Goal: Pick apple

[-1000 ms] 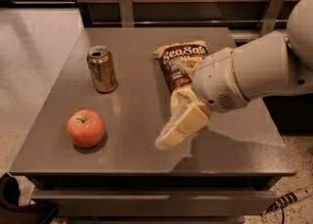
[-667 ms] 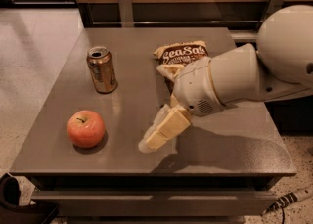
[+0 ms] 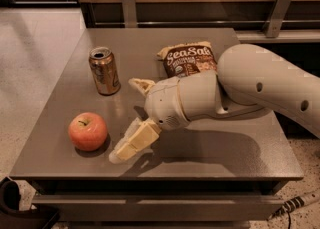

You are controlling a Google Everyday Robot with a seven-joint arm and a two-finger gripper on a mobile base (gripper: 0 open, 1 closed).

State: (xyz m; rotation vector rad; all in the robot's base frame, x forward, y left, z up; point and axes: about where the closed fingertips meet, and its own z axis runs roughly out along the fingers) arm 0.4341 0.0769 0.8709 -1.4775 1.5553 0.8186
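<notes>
Our fingers stand wide apart with nothing between them. The lower one slants down toward the front edge of the worktop, its tip just beside the apple but not touching it. The upper one points toward the left edge and stops near the bronze can, apart from it.

The apple sits stem up near the front-left corner, with only a narrow margin to the front and left edges. A bare strip lies between it and the can. Behind the fingers our arm crosses from the right edge, its wrist covering the lower part of the chip bag.

Since the earlier frame our fingers have swung left and nearer the apple. The apple and can have not moved.
</notes>
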